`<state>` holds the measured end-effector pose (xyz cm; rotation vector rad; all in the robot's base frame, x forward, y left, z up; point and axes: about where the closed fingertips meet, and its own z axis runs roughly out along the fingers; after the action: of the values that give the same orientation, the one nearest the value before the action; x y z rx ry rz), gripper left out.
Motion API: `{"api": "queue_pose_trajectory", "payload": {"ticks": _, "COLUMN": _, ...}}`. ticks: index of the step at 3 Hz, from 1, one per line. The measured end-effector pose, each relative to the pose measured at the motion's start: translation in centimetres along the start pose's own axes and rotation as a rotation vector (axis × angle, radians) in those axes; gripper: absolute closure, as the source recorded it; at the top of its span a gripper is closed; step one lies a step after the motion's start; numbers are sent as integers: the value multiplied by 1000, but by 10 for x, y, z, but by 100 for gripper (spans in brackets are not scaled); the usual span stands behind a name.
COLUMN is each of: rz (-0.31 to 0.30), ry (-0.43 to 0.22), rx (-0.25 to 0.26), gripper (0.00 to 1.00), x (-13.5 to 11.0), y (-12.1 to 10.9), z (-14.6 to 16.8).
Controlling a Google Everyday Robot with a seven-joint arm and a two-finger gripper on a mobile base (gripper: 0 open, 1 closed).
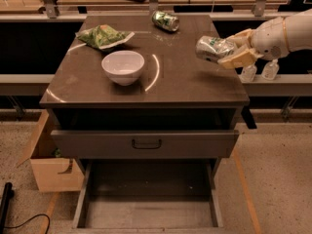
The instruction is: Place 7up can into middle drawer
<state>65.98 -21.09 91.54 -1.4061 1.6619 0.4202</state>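
My gripper (233, 51) reaches in from the right, shut on the 7up can (213, 48), a dented silvery can with green print. It holds the can on its side above the right part of the cabinet top (185, 77), clear of the surface. The middle drawer (148, 213) is pulled open at the bottom of the cabinet, its flat floor bare. Above it is a closed drawer front with a black loop handle (146, 144).
A white bowl (123, 66) stands on the cabinet top, a green chip bag (103, 36) lies at the back left, and a darker green can (165, 20) lies at the back. A cardboard box (48, 160) sits on the floor to the left. Two small bottles (258, 72) stand on the right.
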Motion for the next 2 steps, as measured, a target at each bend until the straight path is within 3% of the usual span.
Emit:
{"api": "queue_pose_trajectory", "payload": {"ticks": 1, "rz": 0, "ry": 7, "rx": -10, "gripper": 100, "x": 0, "y": 3, "z": 2}}
{"api": "queue_pose_trajectory", "payload": {"ticks": 2, "rz": 4, "ry": 13, "rx": -32, "gripper": 100, "x": 0, "y": 23, "z": 3}}
